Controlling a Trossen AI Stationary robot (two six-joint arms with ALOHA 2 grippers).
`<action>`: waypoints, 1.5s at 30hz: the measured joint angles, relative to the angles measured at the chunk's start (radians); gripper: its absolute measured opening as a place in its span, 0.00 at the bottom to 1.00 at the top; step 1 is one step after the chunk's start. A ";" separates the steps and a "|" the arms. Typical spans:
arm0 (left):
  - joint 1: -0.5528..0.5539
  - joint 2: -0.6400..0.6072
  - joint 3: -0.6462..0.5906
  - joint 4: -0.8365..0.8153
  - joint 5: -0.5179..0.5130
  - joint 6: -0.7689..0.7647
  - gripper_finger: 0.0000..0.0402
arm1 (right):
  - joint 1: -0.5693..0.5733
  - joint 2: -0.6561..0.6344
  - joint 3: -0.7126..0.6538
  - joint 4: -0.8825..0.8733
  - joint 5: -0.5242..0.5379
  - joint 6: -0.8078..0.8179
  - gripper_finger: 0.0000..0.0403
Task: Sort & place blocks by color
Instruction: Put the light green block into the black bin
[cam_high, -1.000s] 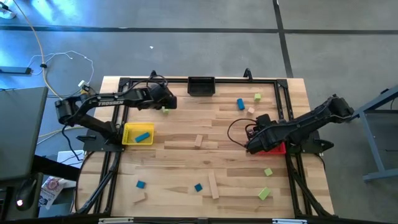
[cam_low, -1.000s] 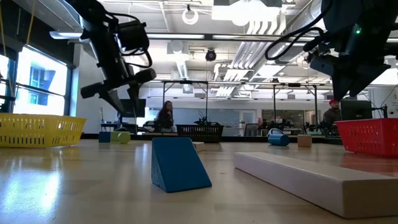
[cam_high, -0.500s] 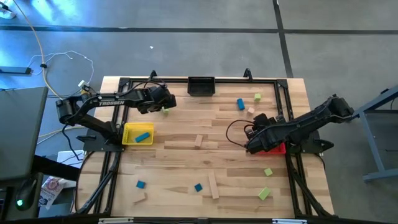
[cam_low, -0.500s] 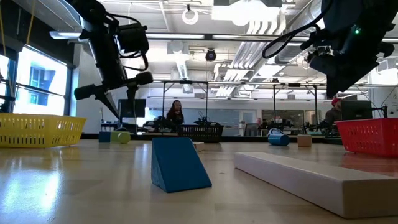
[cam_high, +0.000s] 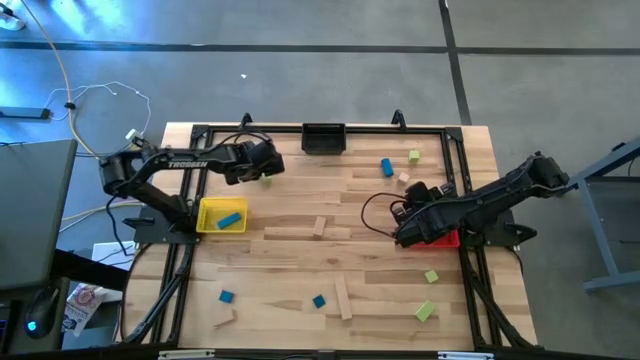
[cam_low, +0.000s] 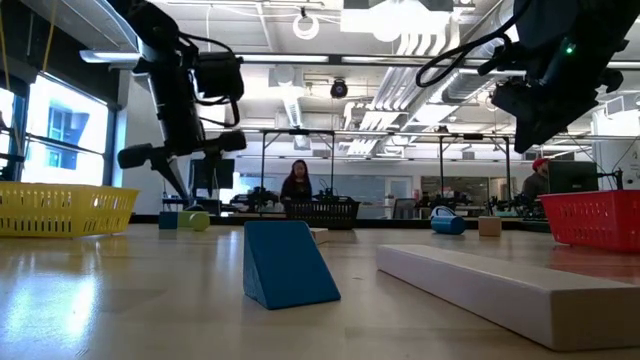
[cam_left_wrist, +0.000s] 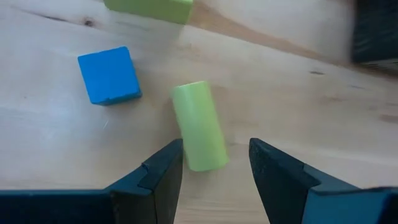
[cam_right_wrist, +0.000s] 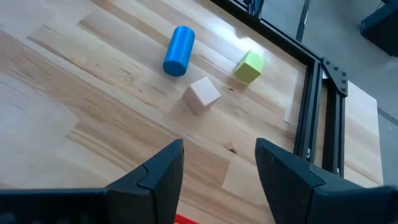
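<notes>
Low view first: a blue wedge block sits close by on the counter. Farther, at ten o'clock, the left claw hangs open, empty, over a green cylinder; the right claw gapes empty by the red bin.

Grey floor, bright window, exposed ceiling ducts.

"TROSSEN" in white on left arm, no other legible txt
</notes>
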 joint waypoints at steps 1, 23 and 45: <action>0.000 0.010 0.000 0.000 0.001 -0.004 0.42 | 0.000 0.000 0.000 0.000 0.000 0.000 0.46; 0.001 0.176 0.000 0.060 0.006 0.000 0.42 | 0.000 0.000 0.000 0.017 -0.012 0.000 0.46; -0.006 0.211 0.002 0.071 -0.033 0.340 0.25 | 0.000 0.000 0.000 0.075 -0.042 0.000 0.46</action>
